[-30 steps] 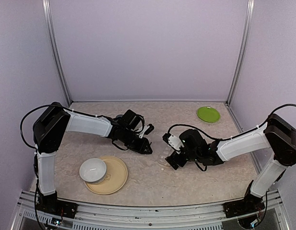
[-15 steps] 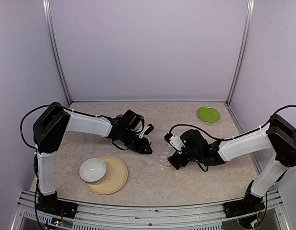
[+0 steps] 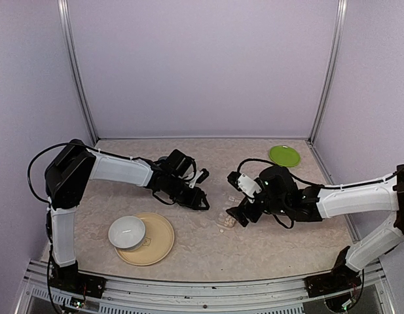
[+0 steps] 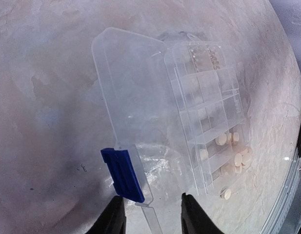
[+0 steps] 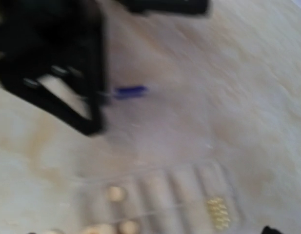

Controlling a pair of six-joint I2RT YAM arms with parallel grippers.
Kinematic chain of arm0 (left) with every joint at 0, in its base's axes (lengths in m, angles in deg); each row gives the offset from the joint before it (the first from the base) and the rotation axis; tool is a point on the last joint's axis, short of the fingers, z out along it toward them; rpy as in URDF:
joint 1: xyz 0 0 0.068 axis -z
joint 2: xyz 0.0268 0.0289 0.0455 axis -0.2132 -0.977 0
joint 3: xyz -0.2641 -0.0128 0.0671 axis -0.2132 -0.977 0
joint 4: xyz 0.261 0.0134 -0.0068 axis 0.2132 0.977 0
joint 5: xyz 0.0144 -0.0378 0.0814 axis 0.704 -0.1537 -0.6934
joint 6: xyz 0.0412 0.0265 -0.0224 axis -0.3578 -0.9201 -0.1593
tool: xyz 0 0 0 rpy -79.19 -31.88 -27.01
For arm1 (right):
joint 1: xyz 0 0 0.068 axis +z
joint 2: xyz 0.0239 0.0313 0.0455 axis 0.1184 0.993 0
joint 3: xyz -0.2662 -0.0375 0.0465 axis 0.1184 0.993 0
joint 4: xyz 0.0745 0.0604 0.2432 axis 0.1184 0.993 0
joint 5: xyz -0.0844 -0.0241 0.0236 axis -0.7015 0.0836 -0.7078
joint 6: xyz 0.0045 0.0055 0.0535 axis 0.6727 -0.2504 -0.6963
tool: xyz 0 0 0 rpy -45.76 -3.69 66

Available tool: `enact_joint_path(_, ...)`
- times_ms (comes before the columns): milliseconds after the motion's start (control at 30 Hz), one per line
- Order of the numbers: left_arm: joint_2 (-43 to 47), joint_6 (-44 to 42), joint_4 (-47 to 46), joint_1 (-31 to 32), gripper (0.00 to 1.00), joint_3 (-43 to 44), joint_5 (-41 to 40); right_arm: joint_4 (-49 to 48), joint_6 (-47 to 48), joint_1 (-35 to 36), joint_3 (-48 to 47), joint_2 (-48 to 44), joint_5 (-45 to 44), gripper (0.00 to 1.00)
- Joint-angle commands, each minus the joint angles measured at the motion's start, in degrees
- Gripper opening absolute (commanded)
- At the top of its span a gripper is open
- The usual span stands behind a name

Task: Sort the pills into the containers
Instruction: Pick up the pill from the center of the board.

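Pills (image 4: 236, 158) are clustered in the end compartments of the open pill box (image 4: 204, 122) on the counter (image 4: 43, 146). Left tool (image 4: 152, 217) is parted narrowly astride the lid (image 4: 135, 97); right tool (image 3: 236, 214) is spread wide, empty. Pills are best taken singly.

Clear plastic pill box (image 4: 209, 122) flat on table (image 4: 52, 73), open. Lid (image 4: 135, 97) laid out beside compartments, blue clasp (image 4: 122, 174) at lid edge. Round whitish pills (image 4: 234, 157) clustered in compartments at one end, tiny yellowish pills (image 4: 209, 57) in compartment at opp. end.
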Motion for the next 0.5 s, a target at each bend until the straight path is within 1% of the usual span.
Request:
enact_joint_path(0,2.5,0.6,-1.4,-0.5,0.49,1.3,-0.2,1.6,-1.2,0.5,2.5,-3.8,10.6,0.96)
enact_joint_path(33,2.8,0.9,-1.6,-0.5,0.54,1.2,-0.2,1.6,-1.5,0.6,2.9,-4.1,11.6,0.94)
enact_joint_path(67,3.2,1.0,-1.7,-0.5,0.57,1.1,-0.2,1.5,-1.8,0.6,3.3,-4.3,13.1,0.91)
enact_joint_path(200,5.7,2.0,-2.8,-0.5,0.67,0.5,-0.2,0.8,-2.6,0.6,4.1,-3.3,18.9,0.71)
enact_joint_path(267,7.2,2.4,-3.0,-0.5,0.72,0.1,-0.3,0.3,-3.0,0.7,4.2,-2.0,20.2,0.62)
enact_joint_path(300,7.9,2.6,-3.1,-0.5,0.74,-0.1,-0.3,0.0,-3.2,0.7,4.3,-1.3,20.3,0.59)
enact_joint_path(400,10.4,3.0,-3.3,-0.4,0.82,-1.0,-1.1,-1.0,-3.4,0.8,4.6,1.0,19.8,0.57)
enact_joint_path(467,11.9,3.2,-3.6,-0.4,0.91,-1.8,-1.5,-1.6,-3.4,1.2,4.5,2.3,18.7,0.56)
